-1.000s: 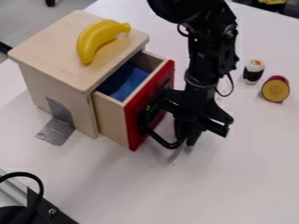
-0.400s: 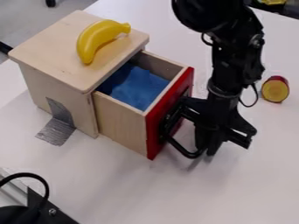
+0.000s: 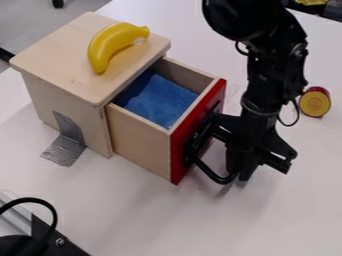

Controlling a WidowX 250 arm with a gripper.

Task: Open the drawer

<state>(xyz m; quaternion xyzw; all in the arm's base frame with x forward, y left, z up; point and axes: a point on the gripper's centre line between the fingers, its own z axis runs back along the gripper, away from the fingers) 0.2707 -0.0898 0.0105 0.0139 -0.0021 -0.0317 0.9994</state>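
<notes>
A red-fronted, pale wooden drawer [image 3: 141, 142] juts well out of its boxy wooden cabinet [image 3: 70, 62], the task seemingly done bar withdrawal, with a black robotic gripper [image 3: 237, 184], how open or holding what I cannot tell, beside its curved black handle [image 3: 212, 174].

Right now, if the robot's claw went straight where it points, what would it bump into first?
Probably the white table. The claw points down by the drawer's black handle, but I can't tell how big the gap below is.
</notes>
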